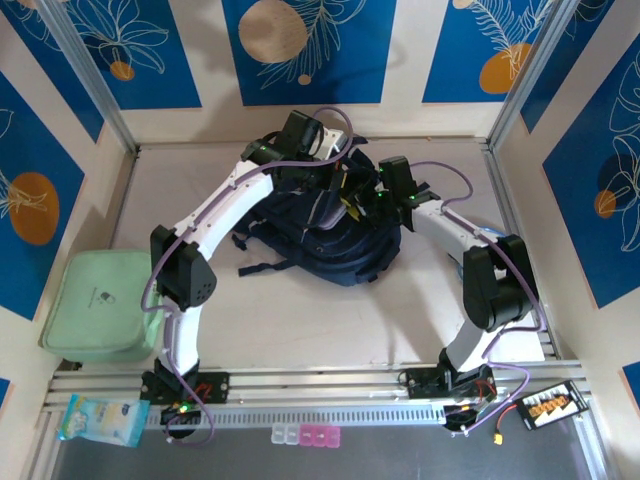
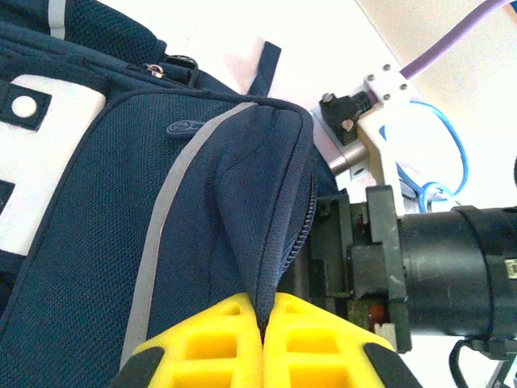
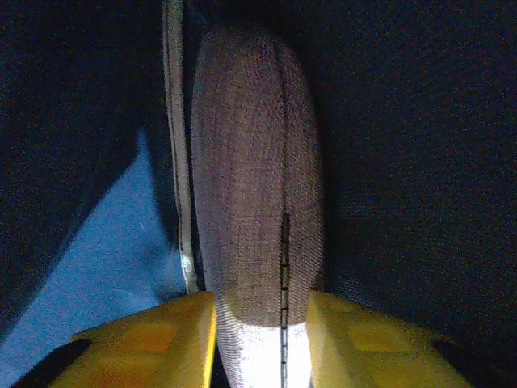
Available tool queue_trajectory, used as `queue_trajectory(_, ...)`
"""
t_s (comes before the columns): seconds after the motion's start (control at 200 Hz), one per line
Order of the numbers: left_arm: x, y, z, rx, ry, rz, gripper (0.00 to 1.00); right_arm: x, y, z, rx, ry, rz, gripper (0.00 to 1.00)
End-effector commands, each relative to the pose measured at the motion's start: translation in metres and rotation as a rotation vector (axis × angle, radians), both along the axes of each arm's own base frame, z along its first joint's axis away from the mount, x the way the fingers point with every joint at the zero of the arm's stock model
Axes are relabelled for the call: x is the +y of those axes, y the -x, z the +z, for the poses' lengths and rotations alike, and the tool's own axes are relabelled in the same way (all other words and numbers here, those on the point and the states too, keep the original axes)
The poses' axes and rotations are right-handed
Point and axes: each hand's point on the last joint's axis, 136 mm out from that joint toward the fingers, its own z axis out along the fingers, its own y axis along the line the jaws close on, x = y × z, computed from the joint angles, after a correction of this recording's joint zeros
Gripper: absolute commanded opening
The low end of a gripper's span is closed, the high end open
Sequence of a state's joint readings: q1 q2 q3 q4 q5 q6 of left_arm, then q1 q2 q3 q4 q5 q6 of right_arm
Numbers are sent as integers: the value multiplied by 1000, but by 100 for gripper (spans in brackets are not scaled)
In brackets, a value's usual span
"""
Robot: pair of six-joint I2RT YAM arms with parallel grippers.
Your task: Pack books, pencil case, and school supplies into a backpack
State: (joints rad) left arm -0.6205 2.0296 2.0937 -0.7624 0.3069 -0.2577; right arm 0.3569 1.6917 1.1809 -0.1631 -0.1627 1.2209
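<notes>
From above, the backpack [image 1: 340, 245] lies slumped in the middle of the pale table [image 1: 300, 325], with both arms bent in over its far end. A pale-green flat box [image 1: 100, 300] sits well apart at the left edge. Walls with blue leaf-print panels [image 1: 300, 50] close in three sides, so there is little room to swing wide.

At the left wrist, the left gripper [image 2: 262, 315] has its yellow fingers pressed together on a fold of the backpack's zip edge, lifting the limp cloth into a ridge. The cloth has no stiffness of its own and would likely sag if let go.

At the right wrist, the pencil case [image 3: 254, 186] stands end-on inside the dark bag. The right gripper [image 3: 262, 303] has a pad against each flank; in this dim light it looks pinched, though I cannot be sure. The pouch is probably light and squashy, so it is best held across its narrow width.
</notes>
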Motion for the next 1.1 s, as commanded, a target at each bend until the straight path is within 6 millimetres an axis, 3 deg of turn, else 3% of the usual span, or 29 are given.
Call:
queue_trajectory(0.0, -4, 3, 85, -153, 168, -28, 0, 15, 2, -10, 20, -4, 28, 30)
queue_trajectory(0.13, -3, 3, 85, -151, 168, -25, 0, 32, 5, -13, 24, -14, 34, 28)
queue_trajectory(0.265, -2, 2, 86, -149, 172, -21, 0, 35, -3, -14, 2, -44, 11, 28)
queue_trajectory(0.41, -2, 2, 86, -143, 176, -18, 0, 39, -14, 8, -96, -131, 54, 29)
queue_trajectory(0.535, -1, 1, 85, -141, 178, -14, 0, 33, -9, 25, -162, -127, 69, 29)
queue_trajectory(0.705, -4, 0, 76, -123, 192, -27, 0, -8, 7, 15, -46, -45, -32, 37)
queue_trajectory(0.765, -7, 2, 70, -106, 193, -43, 7, -24, 15, 17, -43, -24, -69, 40)
queue_trajectory(0.89, -9, 9, 52, -76, 185, -94, 33, -60, 39, 23, -65, 38, -165, 47)
queue_trajectory(1.0, -5, 14, 35, -42, 175, -101, 48, -95, 61, 24, -81, 136, -265, 54)
queue_trajectory(1.095, 8, 16, 22, -5, 183, -59, 56, -112, 74, 30, -127, 203, -284, 61)
